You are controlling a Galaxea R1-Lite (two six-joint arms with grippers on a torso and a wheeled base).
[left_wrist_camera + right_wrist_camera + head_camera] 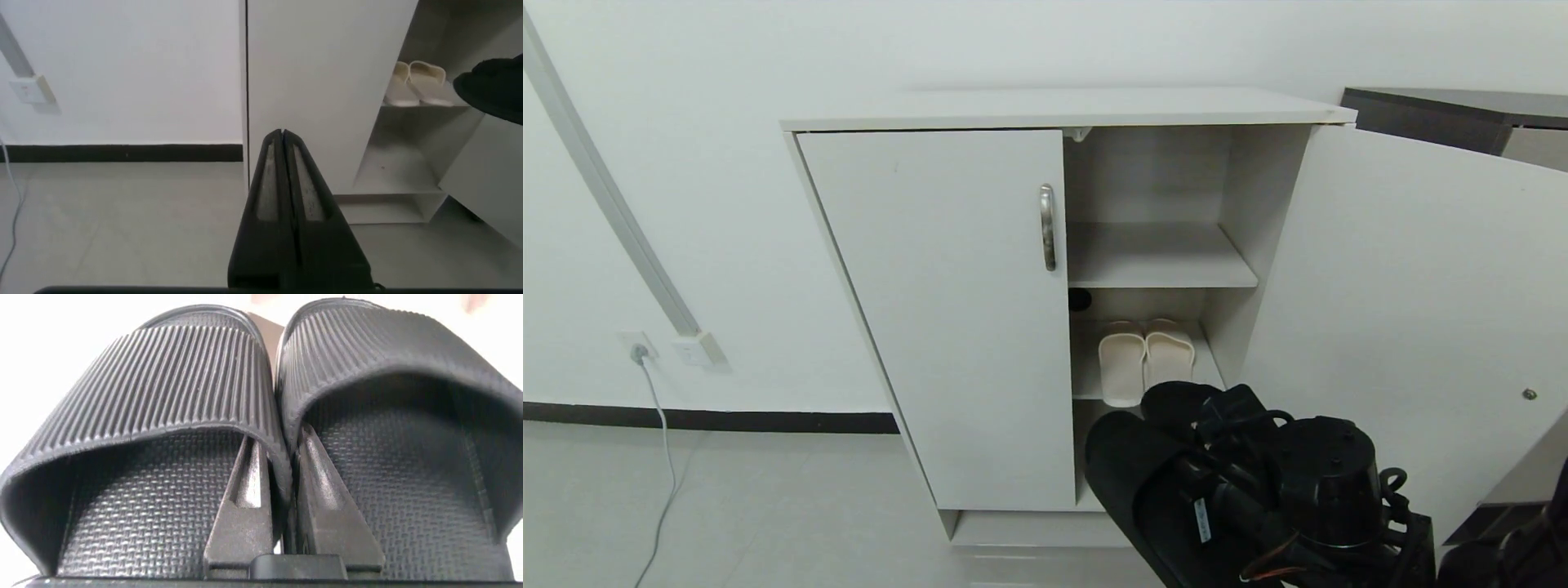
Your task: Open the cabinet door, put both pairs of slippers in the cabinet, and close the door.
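Note:
The white cabinet (931, 327) has its left door shut and its right door (1413, 310) swung wide open. A pair of white slippers (1146, 359) lies side by side on the middle shelf, also seen as white slippers (418, 82). My right gripper (282, 514) is shut on a pair of black slippers (196, 392), one finger under each strap, pinching their inner sides together. In the head view the black slippers (1131, 478) hang in front of the cabinet's lower opening, below the white pair. My left gripper (282, 163) is shut and holds nothing, well above the floor left of the opening.
The upper shelf (1160, 257) and bottom shelf (400, 171) are bare. The shut door's metal handle (1047, 227) borders the opening. A wall socket with a cable (637, 353) is far left. Dark furniture (1462, 114) stands behind the open door. Open floor (727, 506) lies left.

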